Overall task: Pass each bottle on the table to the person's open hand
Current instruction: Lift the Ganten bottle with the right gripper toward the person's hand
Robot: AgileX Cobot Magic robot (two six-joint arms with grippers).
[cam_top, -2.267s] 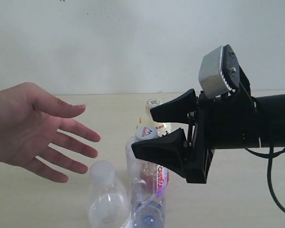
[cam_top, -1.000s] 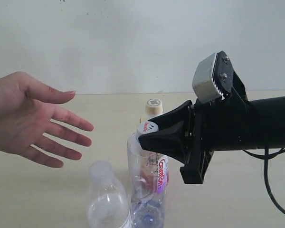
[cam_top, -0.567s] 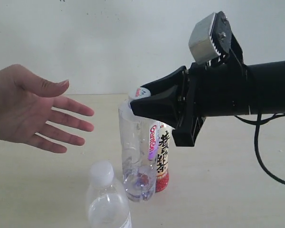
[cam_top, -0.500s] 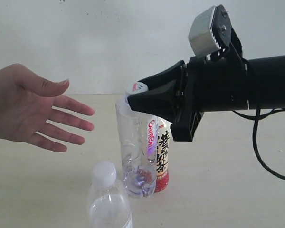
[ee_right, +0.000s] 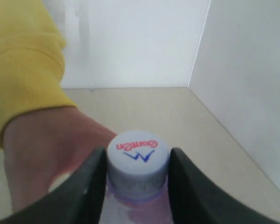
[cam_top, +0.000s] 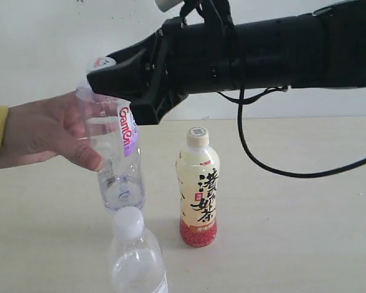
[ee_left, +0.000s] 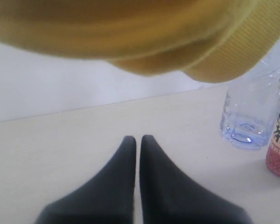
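Note:
My right gripper (cam_top: 104, 73) is shut on the white cap (ee_right: 137, 156) of the taller clear bottle with the pink label (cam_top: 113, 152), which hangs above the table (cam_top: 293, 201). The person's hand (cam_top: 46, 131) is wrapped around the bottle's body, thumb in front. The tea bottle with the cream cap (cam_top: 197, 186) stands upright on the table to the right. The clear bottle with the white cap (cam_top: 134, 256) stands at the near edge. My left gripper (ee_left: 137, 140) is shut and empty, low over the table.
A yellow sleeve (ee_left: 130, 32) passes over the left wrist camera. A black cable (cam_top: 262, 165) loops down from the right arm. A white wall (cam_top: 36, 36) backs the table.
My right gripper has carried the pink-label bottle up and to the left, away from the tea bottle. The person's hand has closed around the bottle's body.

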